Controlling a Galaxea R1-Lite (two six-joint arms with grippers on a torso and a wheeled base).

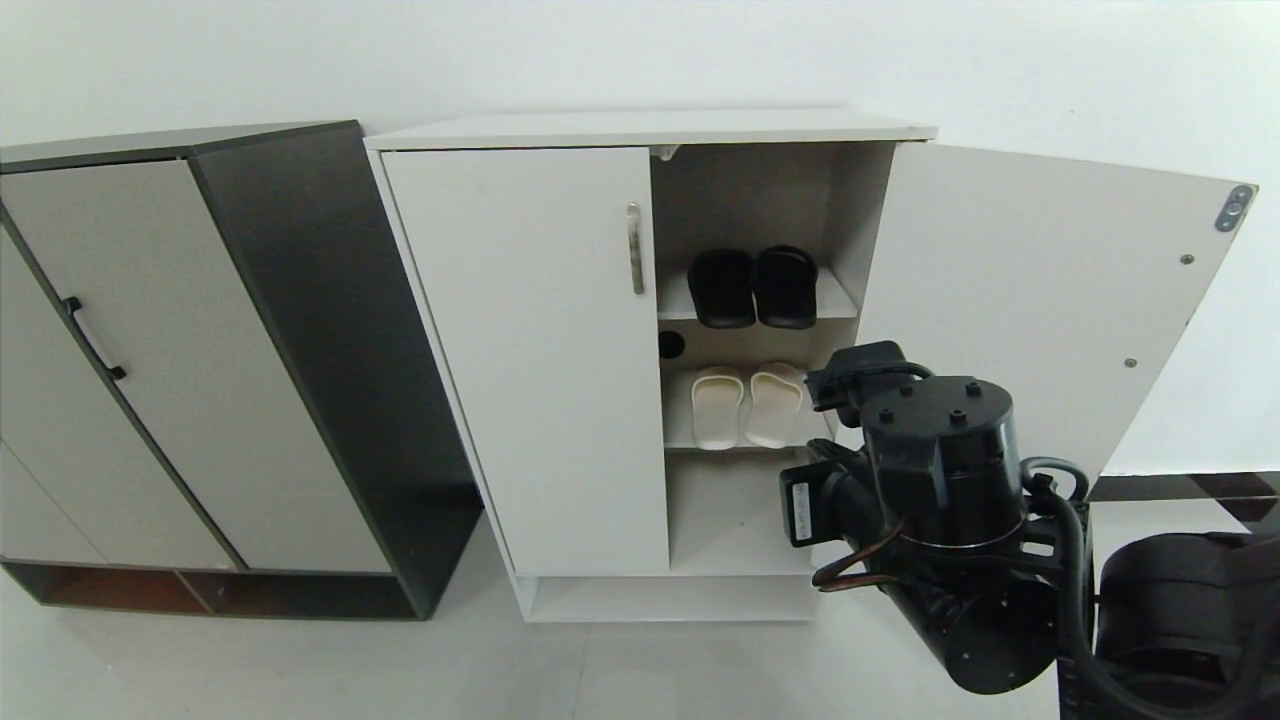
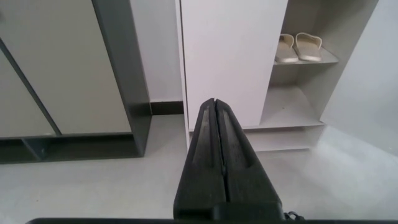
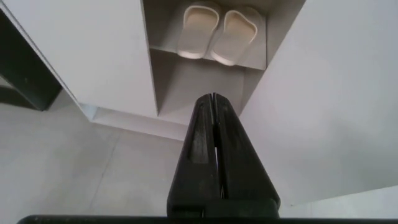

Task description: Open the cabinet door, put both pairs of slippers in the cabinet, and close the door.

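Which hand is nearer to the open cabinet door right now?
Right. The right hand sits just beside the open cabinet door, facing the white slippers. The left hand hangs back in front of the closed door, farther off.

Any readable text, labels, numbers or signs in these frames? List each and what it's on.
On the right arm, white sticker: print too small to read.
No text visible on white cabinet, grey cabinet, black slippers, white slippers.
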